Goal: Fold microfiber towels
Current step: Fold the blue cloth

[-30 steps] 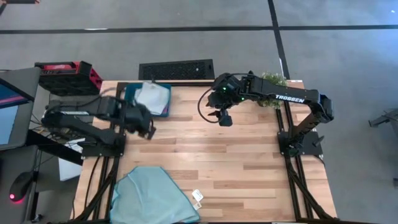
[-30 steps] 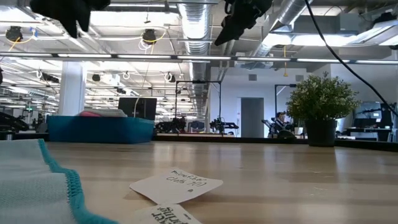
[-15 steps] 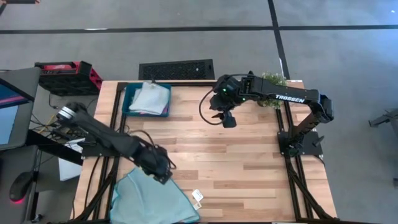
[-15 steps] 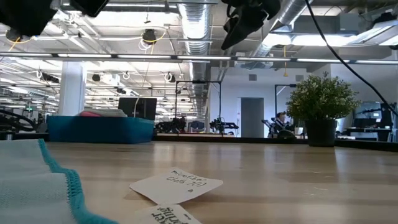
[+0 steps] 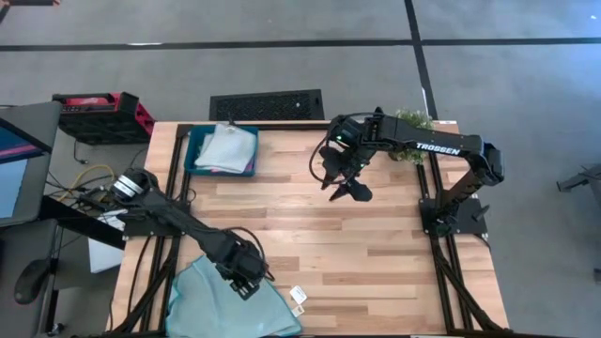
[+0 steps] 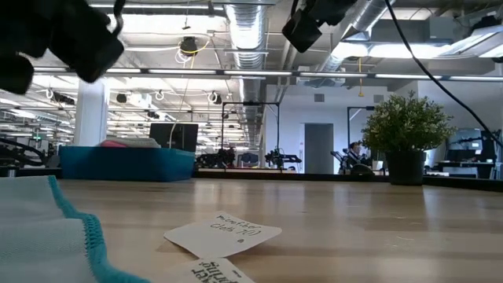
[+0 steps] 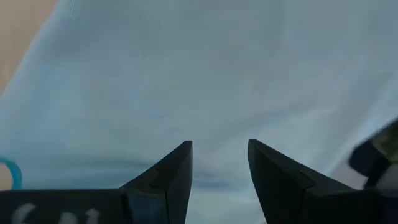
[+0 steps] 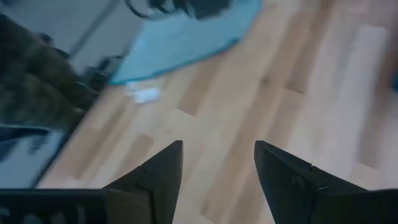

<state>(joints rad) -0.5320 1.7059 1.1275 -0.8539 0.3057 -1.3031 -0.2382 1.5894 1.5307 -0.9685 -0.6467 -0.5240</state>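
Light-blue microfiber towel (image 5: 230,302) lies at the frame's lower left; left gripper (image 5: 246,278) hovers over it, jaws open, empty. Pinching mid-cloth could bunch it. Right gripper (image 5: 349,191), open, waits upper centre.

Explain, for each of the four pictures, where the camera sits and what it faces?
High view: overhead, straight down; both arms, light blue towel, tray.
Low view: table height, facing the room; same towel, paper tags.
Left wrist view: above the towel; open left pincer.
Right wrist view: over bare wood; open right pincer, same towel beyond.
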